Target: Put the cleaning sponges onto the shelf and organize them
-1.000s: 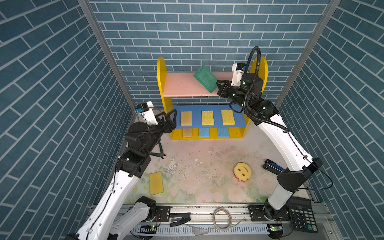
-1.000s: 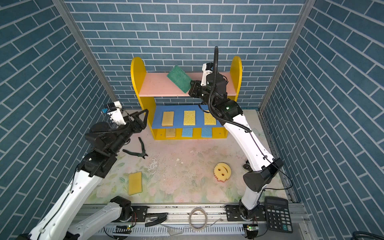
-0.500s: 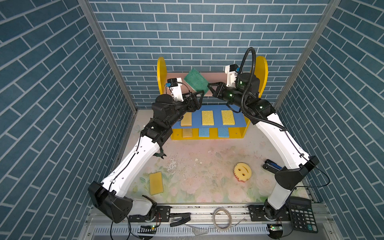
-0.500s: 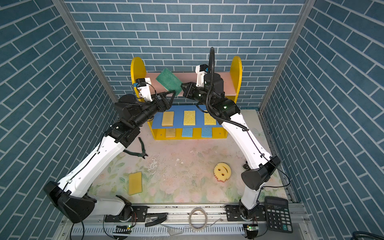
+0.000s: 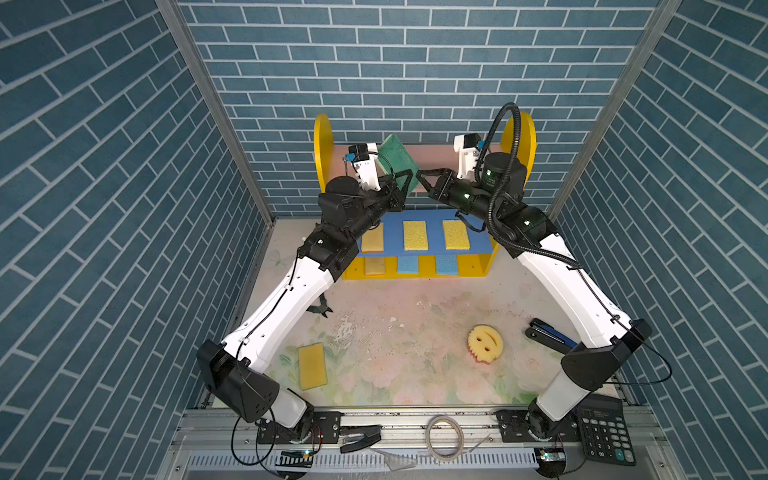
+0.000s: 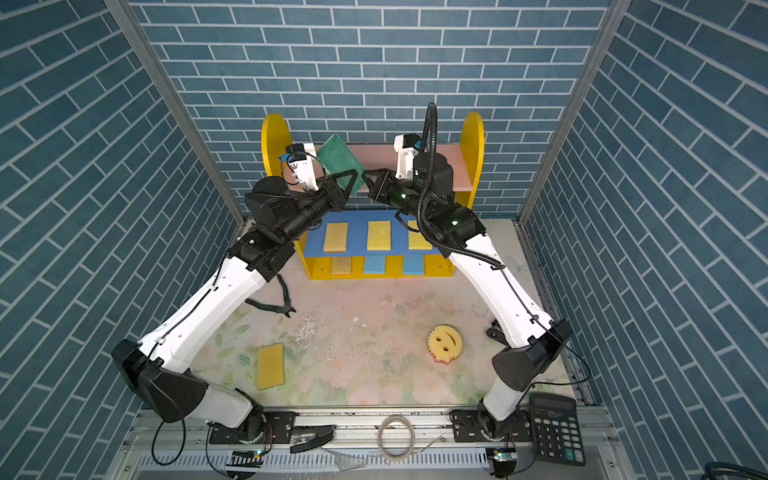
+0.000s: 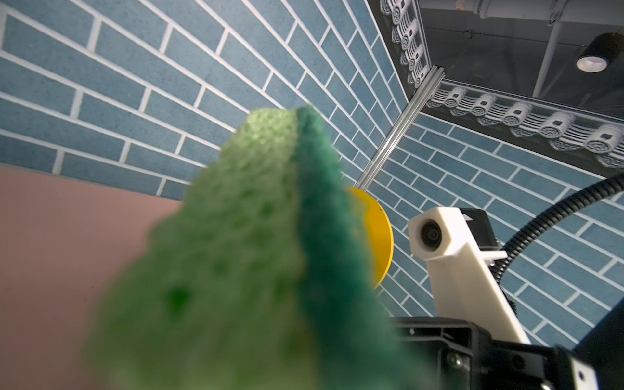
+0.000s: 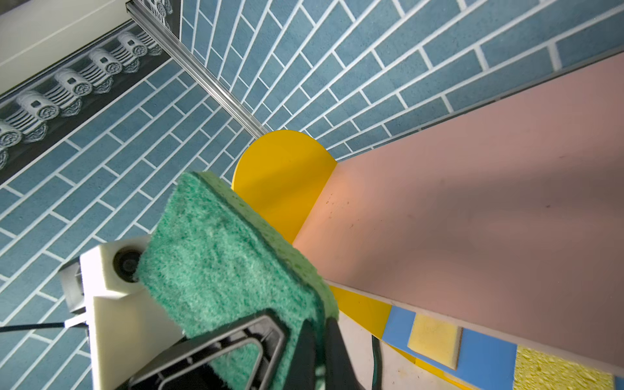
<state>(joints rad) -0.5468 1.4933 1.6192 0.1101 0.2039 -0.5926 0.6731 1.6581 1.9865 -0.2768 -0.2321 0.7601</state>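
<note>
**Both grippers are gripping the green sponge above the shelf**

You are keeping the right gripper (image 5: 422, 174) pressed together on the lower corner of the green sponge (image 5: 397, 156). In the right wrist view its dark finger is biting into the sponge edge. The left gripper (image 5: 405, 179) is meeting it almost tip to tip and is pinching the same sponge from the other side, with one finger lying flat on the dark green face. The sponge is standing tilted on its edge, rising up from both tools over the pink top board (image 5: 436, 151) of the shelf (image 5: 515, 137). I cannot tell if it is touching the board. Well below the grippers, back toward the arm bases, a yellow sponge (image 5: 311, 365) and the smiley sponge (image 5: 485, 343) are lying on the table (image 5: 415, 332).
</note>
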